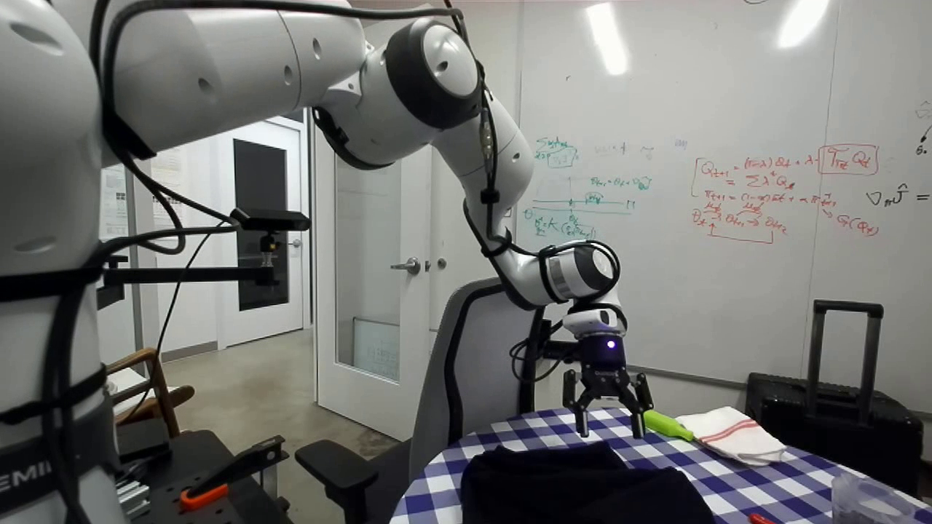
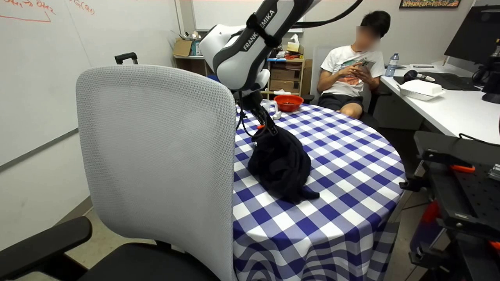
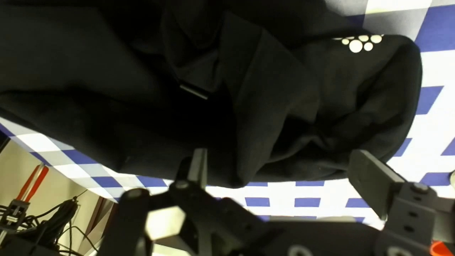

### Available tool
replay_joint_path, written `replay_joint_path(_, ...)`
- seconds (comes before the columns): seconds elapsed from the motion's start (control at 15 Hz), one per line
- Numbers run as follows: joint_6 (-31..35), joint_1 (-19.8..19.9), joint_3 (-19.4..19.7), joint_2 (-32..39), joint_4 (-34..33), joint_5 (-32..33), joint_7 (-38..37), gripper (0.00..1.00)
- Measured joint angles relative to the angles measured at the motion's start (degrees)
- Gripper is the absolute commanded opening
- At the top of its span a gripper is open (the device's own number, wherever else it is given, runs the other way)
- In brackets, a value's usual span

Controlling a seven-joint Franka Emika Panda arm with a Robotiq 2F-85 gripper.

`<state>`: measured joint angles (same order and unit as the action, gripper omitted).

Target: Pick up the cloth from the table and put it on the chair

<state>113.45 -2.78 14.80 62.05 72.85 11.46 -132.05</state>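
Observation:
A black cloth [image 1: 582, 487] lies crumpled on the checkered table [image 2: 343, 168]. It also shows in an exterior view [image 2: 283, 168] and fills much of the wrist view [image 3: 270, 89], where pale dots mark one edge. My gripper [image 1: 610, 434] is open and points down over the table by the cloth. In the wrist view, its fingers [image 3: 279, 156] are wide apart near the cloth's edge, with nothing gripped. A grey mesh-backed chair [image 2: 156, 148] stands against the table; it also shows behind the table in an exterior view [image 1: 473, 364].
A folded white cloth with red stripes [image 1: 732, 434] and a green-handled tool [image 1: 668, 425] lie on the table beyond the gripper. A clear container [image 1: 870, 501] and a red bowl [image 2: 288, 103] are also on it. A person [image 2: 349, 78] sits behind the table.

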Motion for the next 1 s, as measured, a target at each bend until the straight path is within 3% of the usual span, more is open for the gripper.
replay_joint_path(0.2,-0.8,0.1,0.0,1.7,-2.1,-0.1,0.0,0.99)
replay_joint_path(0.33,-1.5,0.2,-0.1,2.7,-3.5,-0.3,0.0,0.74)
replay_joint_path(0.53,-2.9,0.4,-0.2,4.4,-5.8,-0.4,0.0,0.59)
replay_joint_path(1.0,-5.7,1.1,-0.3,7.7,-10.4,-0.4,0.0,0.05)
